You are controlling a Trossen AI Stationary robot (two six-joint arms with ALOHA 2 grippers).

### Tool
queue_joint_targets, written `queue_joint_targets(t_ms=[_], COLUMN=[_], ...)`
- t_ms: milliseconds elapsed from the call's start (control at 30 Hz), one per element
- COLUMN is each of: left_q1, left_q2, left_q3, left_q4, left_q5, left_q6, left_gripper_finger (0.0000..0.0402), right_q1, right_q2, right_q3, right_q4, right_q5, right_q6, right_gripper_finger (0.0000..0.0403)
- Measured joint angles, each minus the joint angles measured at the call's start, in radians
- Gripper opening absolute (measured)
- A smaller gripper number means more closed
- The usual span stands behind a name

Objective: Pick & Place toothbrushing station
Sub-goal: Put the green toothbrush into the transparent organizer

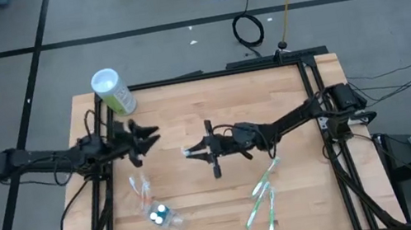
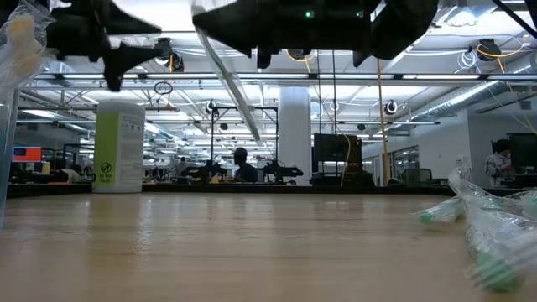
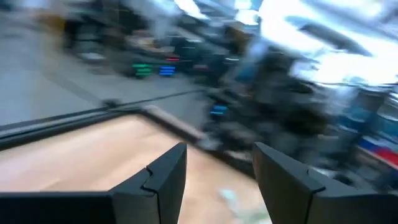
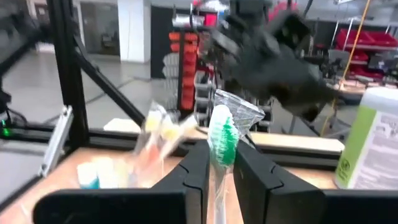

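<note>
Green bristles of a thin white toothbrush [image 4: 221, 140] stand up between my right gripper [image 4: 217, 163], pinched tight at mid-table, clear of the wood, likely so I can carry it to its place. My left gripper [image 1: 144, 135] hangs with fingers spread, empty, near the tall green canister with a white lid [image 1: 113, 91], perhaps waiting to receive. More wrapped toothbrushes [image 1: 262, 202] lie near the front edge; the white-capped teal bottles in clear plastic [image 1: 159, 214] rest below my left arm on the wooden table [image 1: 303, 199].
</note>
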Motion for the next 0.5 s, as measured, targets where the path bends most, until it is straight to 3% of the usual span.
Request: queue_joint_targets(t_ms=[133, 267, 500], left_q1=[-0.007, -0.019, -0.040], left_q2=[0.187, 0.325, 0.462], left_q3=[0.000, 0.008, 0.089], left_q4=[0.204, 0.285, 0.290], left_q5=[0.178, 0.149, 0.104], left_q6=[0.120, 0.133, 0.239], left_gripper_finger=[0.0186, 0.0192, 0.0245], right_q1=[-0.023, -0.040, -0.067], right_q2=[0.000, 0.000, 0.000], right_q3=[0.000, 0.000, 0.000], right_q4=[-0.032, -0.036, -0.036], right_q5=[0.001, 0.002, 0.000], right_q6=[-0.018, -0.033, -0.036], right_gripper_finger=[0.0041, 0.0041, 0.0041])
